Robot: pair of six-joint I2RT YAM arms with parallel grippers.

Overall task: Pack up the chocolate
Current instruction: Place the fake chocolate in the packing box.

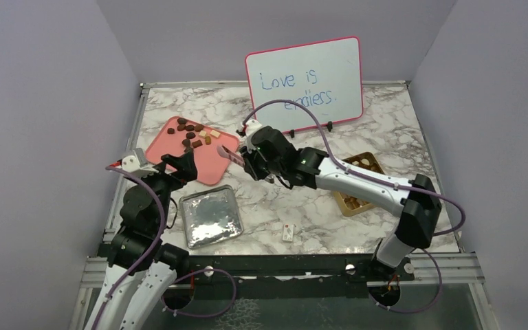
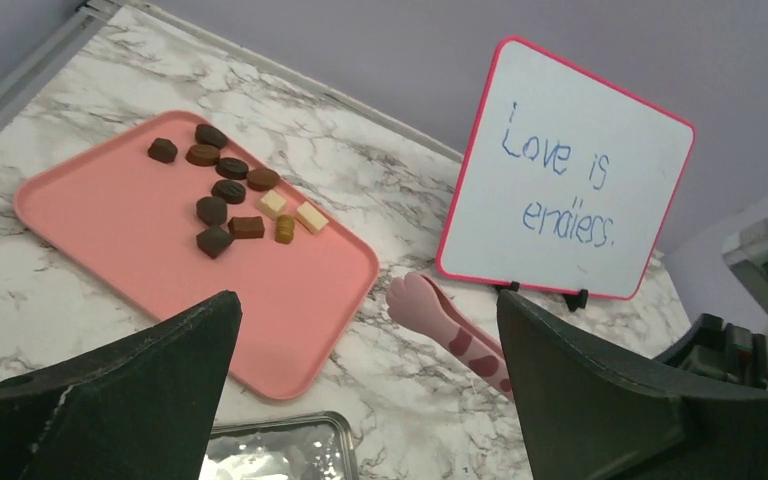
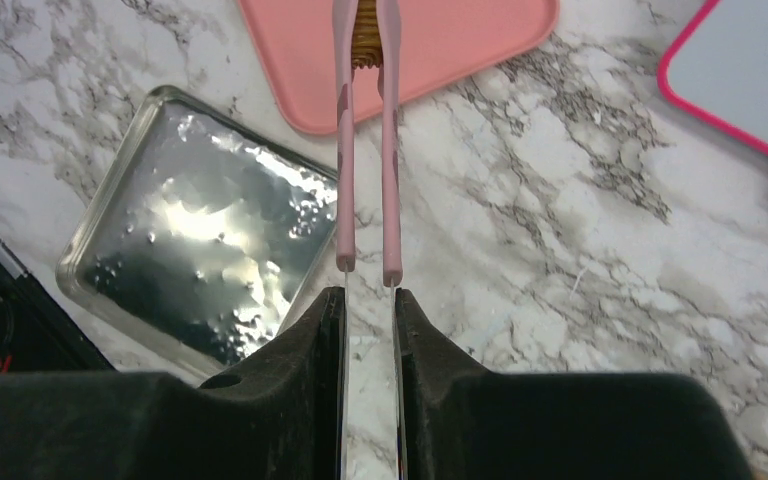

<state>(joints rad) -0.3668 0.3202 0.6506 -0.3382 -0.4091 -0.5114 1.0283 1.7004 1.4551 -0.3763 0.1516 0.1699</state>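
Observation:
Several chocolate pieces (image 1: 191, 132), dark brown with a few tan ones, lie on the far part of a pink tray (image 1: 210, 163); the left wrist view shows them too (image 2: 228, 190). My right gripper (image 1: 247, 161) is shut on pink tongs (image 3: 365, 150), which point at the tray's near right corner. A tan ridged chocolate (image 3: 365, 35) sits pinched between the tong tips over the tray (image 3: 460, 40). My left gripper (image 1: 179, 163) is open and empty, high above the tray's near edge (image 2: 260, 370). The tongs also show in the left wrist view (image 2: 450, 330).
A silver square tin lid (image 1: 210, 215) lies in front of the tray. A gold box (image 1: 366, 165) sits at the right, partly hidden under my right arm. A small white tag (image 1: 289, 232) lies near the front edge. A whiteboard (image 1: 306, 82) stands at the back.

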